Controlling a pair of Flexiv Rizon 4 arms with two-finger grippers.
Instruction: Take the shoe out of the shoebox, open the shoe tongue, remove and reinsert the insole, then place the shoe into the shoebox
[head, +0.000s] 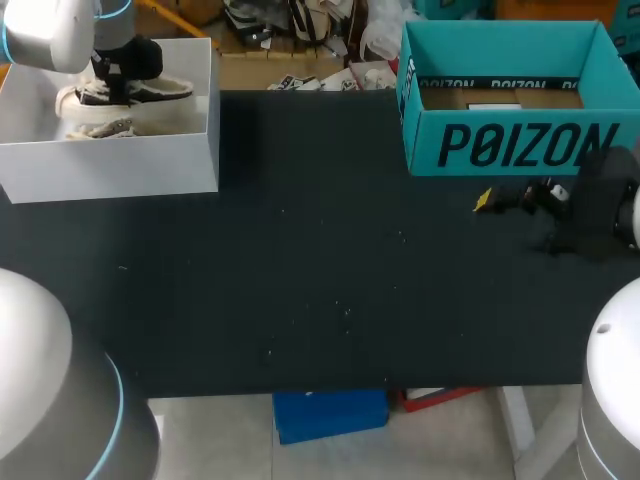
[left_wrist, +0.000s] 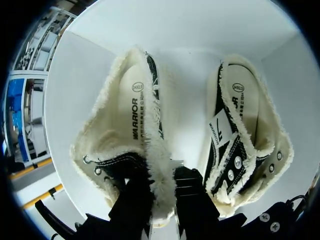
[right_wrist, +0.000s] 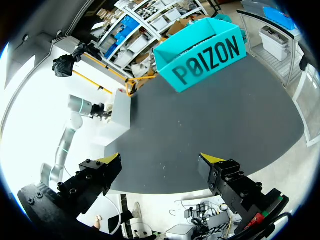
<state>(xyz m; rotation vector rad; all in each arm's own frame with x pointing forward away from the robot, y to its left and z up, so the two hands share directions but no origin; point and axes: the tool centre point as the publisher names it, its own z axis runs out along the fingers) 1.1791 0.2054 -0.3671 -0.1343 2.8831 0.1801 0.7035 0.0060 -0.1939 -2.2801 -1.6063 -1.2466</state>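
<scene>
Item: black fleece-lined shoe (left_wrist: 135, 127) in white cardboard shoebox (head: 110, 165); long axis runs straight ahead of left end effector (left_wrist: 162, 200), clenched on its sidewall

A dark table (head: 300, 280) fills most of the head view, its matte top dotted with a few pale specks near the middle. An open teal box (head: 520, 145) stands upright at the table's far right corner, with large dark lettering across its front wall. A flat brown sheet of cardboard (head: 455, 97) lies in the bottom of the box with a small white slip (head: 495, 105) on it. In the right wrist view the teal box (right_wrist: 205, 50) sits at the far edge of the table (right_wrist: 210, 120).
</scene>
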